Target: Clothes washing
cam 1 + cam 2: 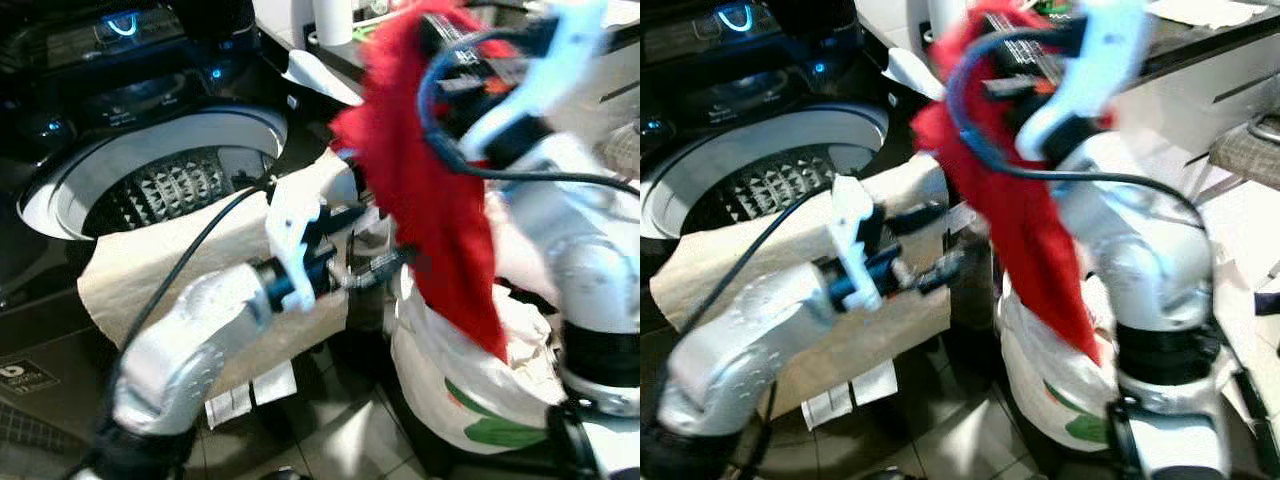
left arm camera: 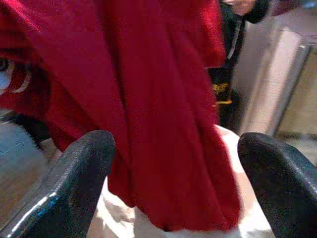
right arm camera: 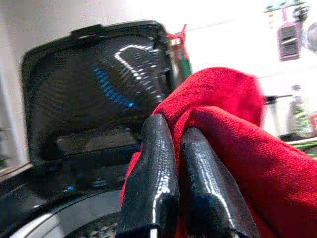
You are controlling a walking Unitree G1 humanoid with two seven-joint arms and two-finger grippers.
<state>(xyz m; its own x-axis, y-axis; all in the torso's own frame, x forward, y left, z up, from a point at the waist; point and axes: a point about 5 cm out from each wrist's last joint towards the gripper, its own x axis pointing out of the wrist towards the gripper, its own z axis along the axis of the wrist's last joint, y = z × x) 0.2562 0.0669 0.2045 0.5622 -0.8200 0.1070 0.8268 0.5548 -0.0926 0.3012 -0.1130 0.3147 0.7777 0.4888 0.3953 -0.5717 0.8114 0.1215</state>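
Cloth, red, hangs from my right gripper, whose fingers are pinched together on it, raised beside the washer with its lid up. It dangles over a white bag. My left gripper faces it, fingers wide apart. No writing is legible.

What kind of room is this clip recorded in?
Most likely a home kitchen. An open top-loading washing machine stands beside a white bag of clothes on a tiled floor. The right gripper holds up a red garment; the left gripper is open.
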